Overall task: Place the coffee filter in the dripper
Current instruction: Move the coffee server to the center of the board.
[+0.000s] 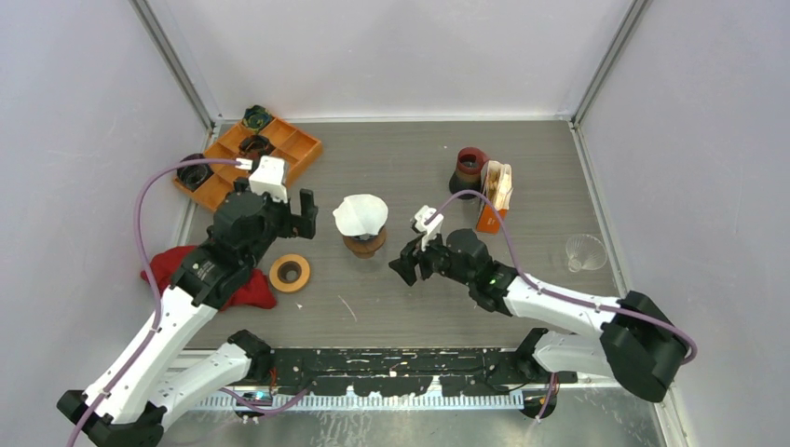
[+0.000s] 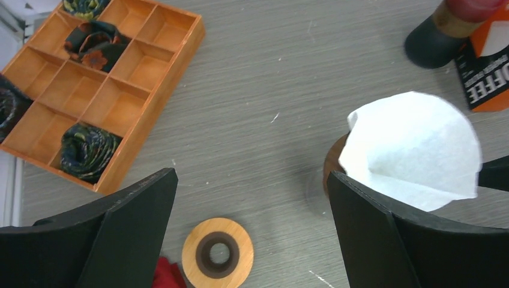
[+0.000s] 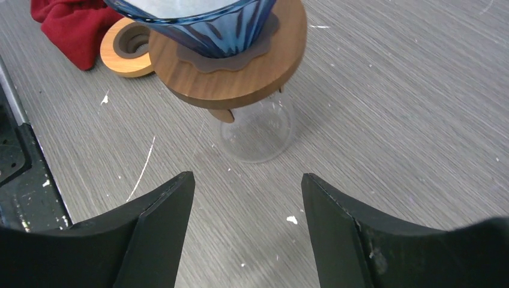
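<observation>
Top external: coffee filter point(image 1: 360, 214) in dripper point(image 1: 364, 245); tray point(image 1: 300, 149) holds dark rolls point(image 1: 255, 117).

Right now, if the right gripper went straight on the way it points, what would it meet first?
The right gripper would likely meet the clear glass base beneath the wooden collar of the dripper first; depth is unclear.

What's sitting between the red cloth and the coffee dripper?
A flat wooden ring lies between the red cloth and the dripper. The top view shows it clearly.
</observation>
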Available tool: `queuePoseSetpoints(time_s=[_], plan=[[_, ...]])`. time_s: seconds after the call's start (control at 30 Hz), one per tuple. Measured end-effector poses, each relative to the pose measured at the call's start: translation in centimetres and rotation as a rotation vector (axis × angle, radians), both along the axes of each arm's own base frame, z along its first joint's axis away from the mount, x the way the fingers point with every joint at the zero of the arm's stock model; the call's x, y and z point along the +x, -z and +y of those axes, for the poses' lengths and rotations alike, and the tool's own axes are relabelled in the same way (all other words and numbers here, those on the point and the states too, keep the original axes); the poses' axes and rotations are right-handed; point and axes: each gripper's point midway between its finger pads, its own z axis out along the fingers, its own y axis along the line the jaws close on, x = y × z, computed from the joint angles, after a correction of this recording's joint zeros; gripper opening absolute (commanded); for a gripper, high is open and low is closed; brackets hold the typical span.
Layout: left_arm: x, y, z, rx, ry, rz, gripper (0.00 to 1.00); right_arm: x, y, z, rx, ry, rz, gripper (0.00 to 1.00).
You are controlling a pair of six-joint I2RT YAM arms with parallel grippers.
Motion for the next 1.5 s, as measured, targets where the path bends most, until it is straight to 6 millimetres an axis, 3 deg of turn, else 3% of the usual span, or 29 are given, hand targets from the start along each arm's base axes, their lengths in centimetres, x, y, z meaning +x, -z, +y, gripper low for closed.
queuePoseSetpoints(time_s=[0.2, 0.77, 1.03, 1.5], plan=[[0.1, 1.6, 1.4, 0.041, -0.052, 0.013, 0.99, 0.7, 1.2, 1.6, 0.037, -0.015, -0.07, 0.7], [0.3, 1.0, 5.4, 0.063, -0.215, -0.046, 0.99, 3.0, 4.2, 5.0, 0.105, 0.031, -0.153, 0.56], [0.3, 1.1, 6.3, 0.062, -0.251, -0.046, 0.99, 5.1, 3.9, 7.8, 0.141, 0.03, -0.182, 0.5], [0.2, 0.7, 7.1, 0.044, -0.278, -0.06, 0.99, 9.1, 3.7, 12.8, 0.174, 0.021, -0.249, 0.49]])
